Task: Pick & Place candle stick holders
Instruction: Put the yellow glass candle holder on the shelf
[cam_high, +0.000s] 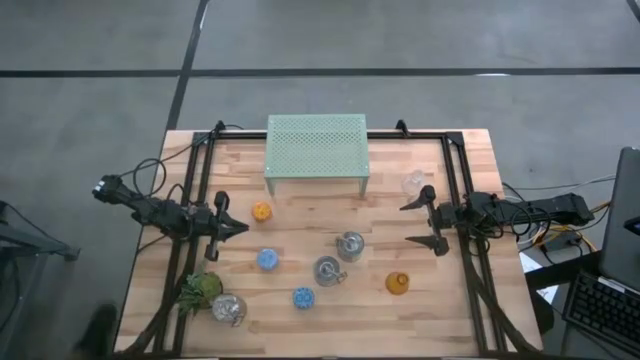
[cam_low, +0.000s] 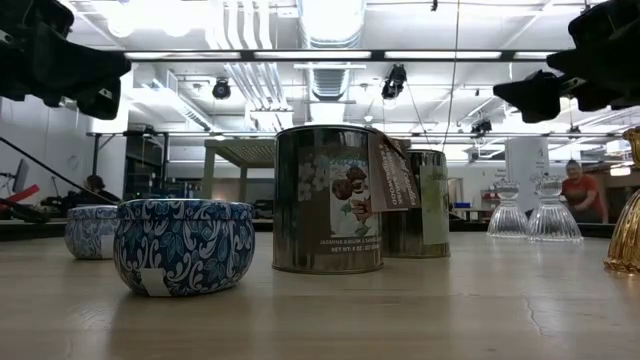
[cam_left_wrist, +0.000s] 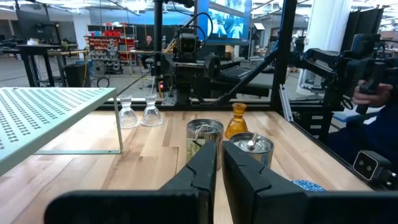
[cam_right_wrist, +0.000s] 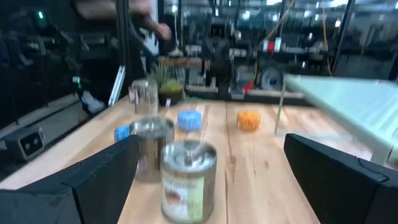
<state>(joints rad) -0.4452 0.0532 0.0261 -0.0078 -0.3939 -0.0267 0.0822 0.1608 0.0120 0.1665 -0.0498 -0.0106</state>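
Candle stick holders (cam_high: 327, 270), low view hides orange holder (cam_high: 261, 211)

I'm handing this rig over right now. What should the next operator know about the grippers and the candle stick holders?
Left gripper: shut, empty, at the table's left side.
Right gripper: open wide, empty, at the right side.
Holders, all on the table: orange holder near the left gripper; two blue tins; two silvery tins mid-table; a clear glass holder beside the plant; amber glass holder; clear glass holders beside the mesh stand.
Done: nothing shows as placed.
Left: every pick.
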